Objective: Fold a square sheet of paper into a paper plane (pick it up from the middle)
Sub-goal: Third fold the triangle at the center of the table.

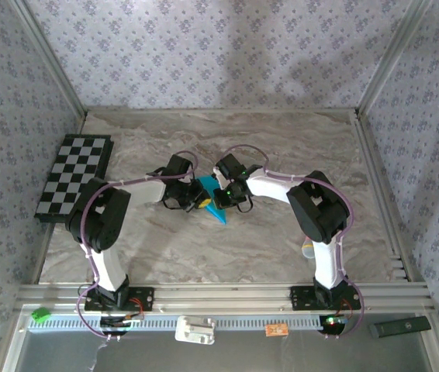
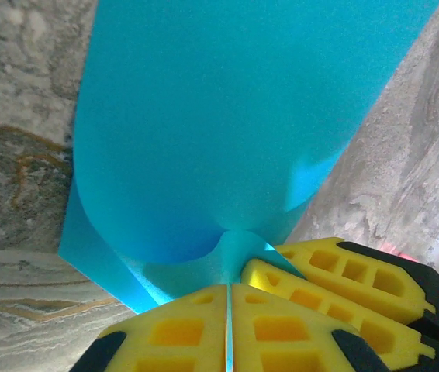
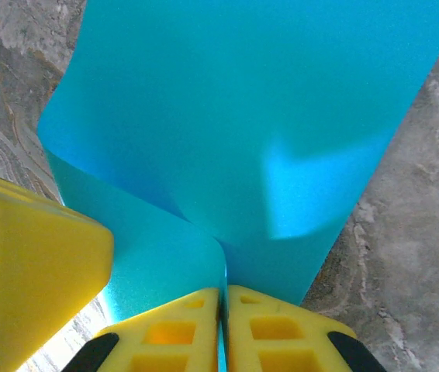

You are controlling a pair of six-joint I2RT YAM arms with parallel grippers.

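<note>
I am gripping the paper (image 2: 227,116) with both arms. The left end effector (image 2: 229,293) is pinching shut on a raised ridge of the sheet, and the right end effector (image 3: 222,294) is clamping shut on that same ridge, its yellow fingers (image 2: 336,275) sitting just beside mine. Beyond the pinch the sheet is bowing up into a soft curve and spreading out flat towards its far edge.

I am judging it as very light, thin and limp. It is sagging wherever it is unsupported, it will likely take a crease for good, and it will probably tear or crumple if the two arms pull apart. I am reckoning the best hold is at this middle ridge, close to the fold line, with both pinches level.

From above, the paper (image 1: 213,208) is sitting well to the right of the board (image 1: 74,177), between the two end effectors. The surface (image 1: 281,139) under it is looking smooth and marbled, so I am expecting the sheet to slide rather than stay put. Patterned walls (image 1: 219,46) are closing in behind the board and on both sides.
</note>
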